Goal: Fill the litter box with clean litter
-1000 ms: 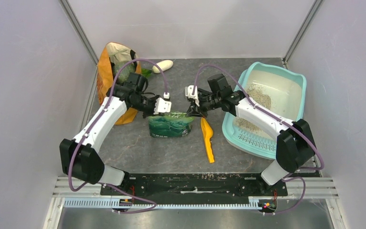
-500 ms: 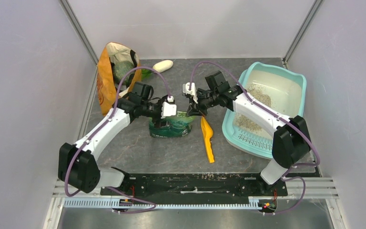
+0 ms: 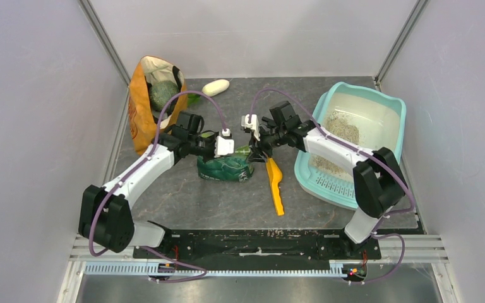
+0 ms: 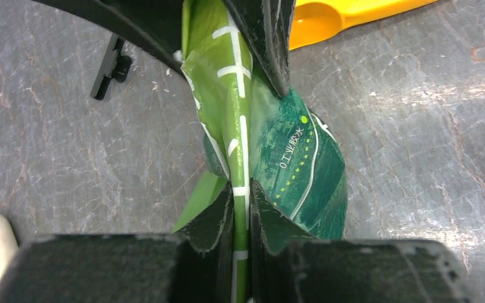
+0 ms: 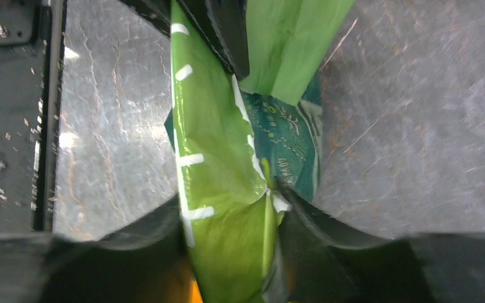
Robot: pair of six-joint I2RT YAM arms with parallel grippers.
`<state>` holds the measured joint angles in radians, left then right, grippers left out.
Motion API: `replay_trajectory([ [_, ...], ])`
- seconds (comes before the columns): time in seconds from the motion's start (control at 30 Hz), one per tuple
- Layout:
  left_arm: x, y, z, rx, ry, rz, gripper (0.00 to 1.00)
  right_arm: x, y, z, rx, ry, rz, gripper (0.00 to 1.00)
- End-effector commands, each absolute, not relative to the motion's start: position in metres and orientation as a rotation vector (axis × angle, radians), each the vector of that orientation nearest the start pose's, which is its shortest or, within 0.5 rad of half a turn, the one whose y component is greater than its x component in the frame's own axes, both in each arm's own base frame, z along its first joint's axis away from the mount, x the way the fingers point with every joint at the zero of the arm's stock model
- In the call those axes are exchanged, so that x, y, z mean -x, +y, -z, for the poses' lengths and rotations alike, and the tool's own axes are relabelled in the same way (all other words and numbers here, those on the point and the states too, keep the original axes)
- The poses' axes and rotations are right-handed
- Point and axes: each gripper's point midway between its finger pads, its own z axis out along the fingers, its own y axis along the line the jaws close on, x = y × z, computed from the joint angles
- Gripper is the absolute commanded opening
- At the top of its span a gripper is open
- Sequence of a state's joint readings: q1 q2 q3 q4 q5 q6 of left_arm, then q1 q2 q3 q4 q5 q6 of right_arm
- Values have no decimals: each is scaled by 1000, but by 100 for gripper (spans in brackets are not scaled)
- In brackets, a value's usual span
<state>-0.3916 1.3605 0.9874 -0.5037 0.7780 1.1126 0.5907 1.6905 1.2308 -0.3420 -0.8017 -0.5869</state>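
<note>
The pale-turquoise litter box [image 3: 338,186] lies at the right of the table, with a patch of grey-beige litter [image 3: 340,129] on its whitish floor. A green printed bag [image 3: 224,169] stands at mid-table. My left gripper [image 3: 230,150] is shut on the bag's light-green top strip [image 4: 240,158], its fingertips [image 4: 218,211] pinching it flat. My right gripper [image 3: 257,146] faces it from the other side. Its jaws [image 5: 227,202] stand open with the bag's top fold [image 5: 221,164] lying between them.
An orange scoop [image 3: 275,183] lies on the table between the bag and the litter box, close under my right gripper. An orange-tan cloth bag [image 3: 144,110] stands at the back left, and a white oblong object [image 3: 216,86] lies to the right of it.
My left arm has reached right and its gripper now pinches the bag's top. My right gripper has shifted slightly left over the bag and its jaws have opened.
</note>
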Motion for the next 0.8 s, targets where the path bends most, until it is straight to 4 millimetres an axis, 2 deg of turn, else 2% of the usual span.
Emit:
replay_trajectory([
  [0.0,-282,-216,-151,-1681,1420,583,8,-316,331,-131,1482,1696,-842,34],
  [0.07,-282,-211,-145,-1663,1466,587,7,-318,326,-124,1476,1734,-830,8],
  [0.1,-280,-208,-141,-1660,1489,599,7,-317,324,-123,1476,1738,-844,1],
  [0.23,-265,-200,-127,-1685,1537,665,6,-300,316,-116,1532,1736,-891,0],
  [0.4,-262,-192,-117,-1669,1640,700,2,-288,309,-118,1552,1739,-1003,0],
  [0.53,-253,-196,-142,-1644,1681,804,2,-294,305,-144,1520,1734,-1067,0],
  [0.57,-254,-198,-150,-1607,1693,808,2,-296,304,-151,1515,1729,-1063,3],
  [0.6,-258,-199,-158,-1572,1697,789,2,-299,304,-156,1502,1737,-1047,16],
  [0.63,-262,-199,-161,-1536,1727,770,4,-302,303,-160,1482,1755,-1029,40],
  [0.67,-268,-198,-163,-1505,1748,742,6,-305,303,-164,1464,1766,-1014,56],
  [0.73,-273,-196,-164,-1493,1770,713,10,-310,303,-174,1420,1753,-975,75],
  [0.77,-273,-196,-164,-1497,1773,714,14,-311,302,-181,1400,1730,-955,78],
])
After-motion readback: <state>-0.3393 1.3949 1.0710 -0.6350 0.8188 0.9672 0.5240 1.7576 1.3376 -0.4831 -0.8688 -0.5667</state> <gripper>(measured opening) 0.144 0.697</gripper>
